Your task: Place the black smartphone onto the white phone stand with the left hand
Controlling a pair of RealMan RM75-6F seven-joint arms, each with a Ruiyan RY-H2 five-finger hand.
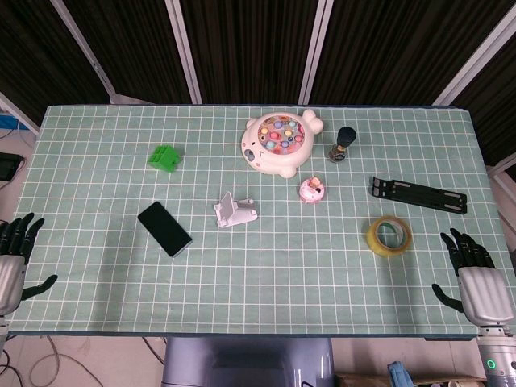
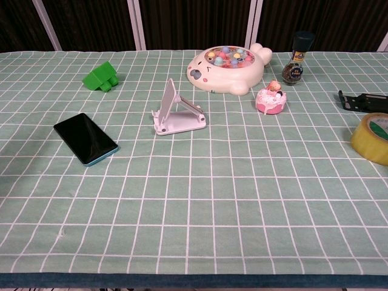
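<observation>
The black smartphone lies flat and screen up on the green checked cloth, left of centre. To its right stands the white phone stand, upright and bare. My left hand hovers at the table's left front edge, well left of the phone, fingers spread and holding nothing. At the right front edge my right hand is likewise spread and holds nothing. Neither hand shows in the chest view.
A green block sits behind the phone. Further back are a white fishing toy, a small pepper bottle and a pink cake toy. A black folding stand and yellow tape roll lie right.
</observation>
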